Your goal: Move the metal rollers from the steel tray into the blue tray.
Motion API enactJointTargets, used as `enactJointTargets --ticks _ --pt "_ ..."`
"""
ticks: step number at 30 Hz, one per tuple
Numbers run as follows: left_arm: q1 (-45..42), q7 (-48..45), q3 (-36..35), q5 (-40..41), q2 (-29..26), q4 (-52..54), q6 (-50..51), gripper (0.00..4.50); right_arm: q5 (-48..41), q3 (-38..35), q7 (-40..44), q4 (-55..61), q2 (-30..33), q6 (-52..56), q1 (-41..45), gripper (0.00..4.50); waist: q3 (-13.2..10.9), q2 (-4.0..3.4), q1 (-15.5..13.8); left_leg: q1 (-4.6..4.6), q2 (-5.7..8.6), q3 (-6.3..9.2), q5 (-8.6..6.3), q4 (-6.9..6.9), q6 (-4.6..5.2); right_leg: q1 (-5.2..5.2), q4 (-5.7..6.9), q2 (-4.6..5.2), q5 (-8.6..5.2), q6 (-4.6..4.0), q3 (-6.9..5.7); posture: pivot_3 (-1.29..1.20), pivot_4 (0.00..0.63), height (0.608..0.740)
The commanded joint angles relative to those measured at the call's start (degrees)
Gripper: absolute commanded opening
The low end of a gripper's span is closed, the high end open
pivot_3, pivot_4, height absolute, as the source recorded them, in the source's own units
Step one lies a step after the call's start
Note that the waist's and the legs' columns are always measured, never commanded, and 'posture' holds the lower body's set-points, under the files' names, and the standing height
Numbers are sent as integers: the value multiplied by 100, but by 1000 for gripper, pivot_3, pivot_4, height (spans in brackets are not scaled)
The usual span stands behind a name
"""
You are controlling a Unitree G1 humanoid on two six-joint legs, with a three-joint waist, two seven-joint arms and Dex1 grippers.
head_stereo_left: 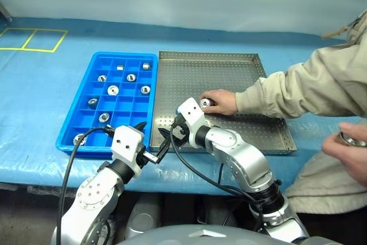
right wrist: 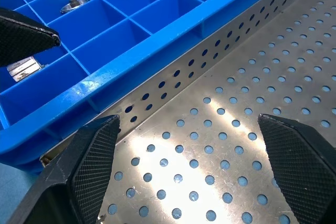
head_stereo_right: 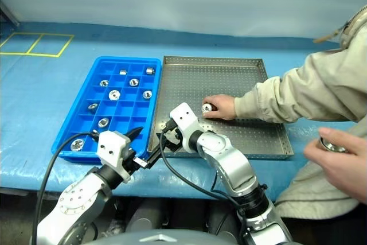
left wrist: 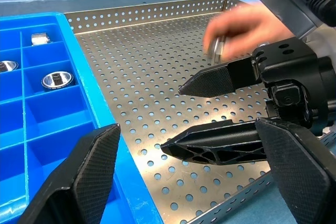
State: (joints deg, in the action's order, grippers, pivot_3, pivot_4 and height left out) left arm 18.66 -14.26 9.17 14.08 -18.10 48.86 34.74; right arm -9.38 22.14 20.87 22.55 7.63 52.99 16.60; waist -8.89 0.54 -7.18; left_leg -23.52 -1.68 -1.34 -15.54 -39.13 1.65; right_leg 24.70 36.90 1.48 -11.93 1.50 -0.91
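The blue tray [head_stereo_left: 86,120] lies on the left with several metal rollers [head_stereo_left: 113,90] spread among its compartments. Beside it on the right is the steel tray [head_stereo_left: 229,70]. A person's hand [head_stereo_left: 221,101] rests on its floor, holding one roller [head_stereo_left: 205,102]. My left gripper [head_stereo_left: 153,137] hovers open and empty over the near edge where the two trays meet. My right gripper [head_stereo_left: 170,134] is open and empty just right of it, low over the steel tray's near left corner. Its fingers [left wrist: 220,80] point toward the blue tray.
The person's sleeve [head_stereo_left: 287,93] crosses the steel tray's right rim. Their other hand [head_stereo_left: 347,150] holds a shiny metal piece at the far right. Yellow tape lines [head_stereo_left: 34,39] mark the blue table cover at the far left. A black cable [head_stereo_left: 71,164] loops off my left arm.
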Motion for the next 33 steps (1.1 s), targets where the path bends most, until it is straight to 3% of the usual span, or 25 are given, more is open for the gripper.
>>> enactJointTargets --ticks 1,33 --pt "-51 -52 182 38 -15 64 30 4500 -130 215 71 269 -138 -115 39 4465 0 0 1 0 0 0 0 0 0 0 0 0 0 0 0 308 150 740" --pt "-67 -40 95 38 -43 46 102 4500 -84 73 -46 234 -82 -125 -39 4465 0 0 10 2 0 0 0 0 0 -1 0 0 0 0 1 300 150 740"
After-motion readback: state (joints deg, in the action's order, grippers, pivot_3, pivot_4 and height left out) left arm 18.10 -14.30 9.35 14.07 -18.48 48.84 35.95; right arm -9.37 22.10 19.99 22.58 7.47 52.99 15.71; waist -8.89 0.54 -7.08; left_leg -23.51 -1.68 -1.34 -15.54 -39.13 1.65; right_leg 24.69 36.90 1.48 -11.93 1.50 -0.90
